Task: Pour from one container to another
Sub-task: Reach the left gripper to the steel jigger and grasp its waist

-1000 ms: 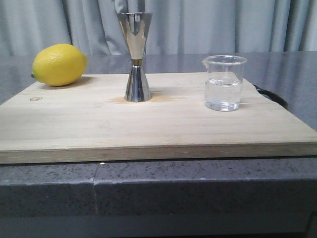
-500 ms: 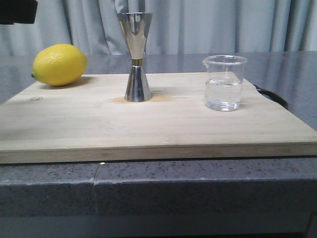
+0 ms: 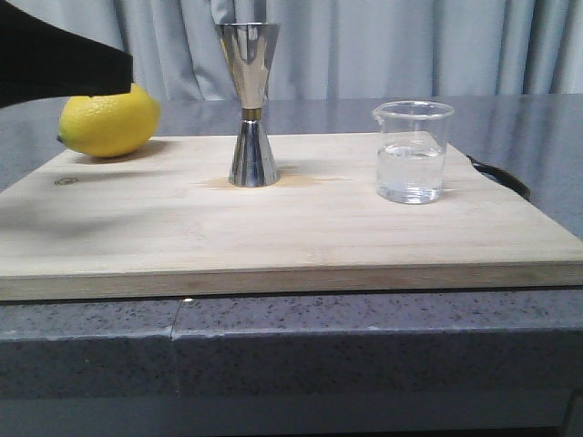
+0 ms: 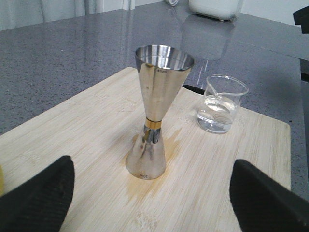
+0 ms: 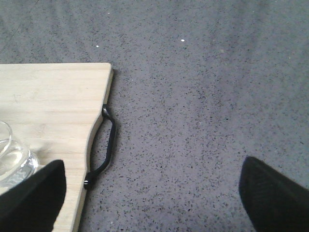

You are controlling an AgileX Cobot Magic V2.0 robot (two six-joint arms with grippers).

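Observation:
The steel jigger (image 3: 251, 105) stands upright at the back middle of the wooden board (image 3: 273, 228), gold band at its waist. To its right stands the clear glass beaker (image 3: 413, 151), holding some clear liquid. In the left wrist view the jigger (image 4: 155, 116) is straight ahead of my open left gripper (image 4: 152, 203), well apart, with the beaker (image 4: 221, 104) beyond it. A dark part of my left arm (image 3: 55, 59) shows at the top left of the front view. My right gripper (image 5: 152, 193) hangs open over the grey counter beside the board's handle (image 5: 104, 145); the beaker's edge (image 5: 12, 162) shows.
A yellow lemon (image 3: 109, 118) lies on the board's back left corner, partly behind my left arm. A damp stain (image 4: 154, 181) surrounds the jigger's foot. Grey speckled counter (image 5: 203, 106) extends right of the board. Curtains hang behind.
My left arm has come into the front view from the top left and now reaches as far as the lemon. Jigger, beaker and lemon have not moved.

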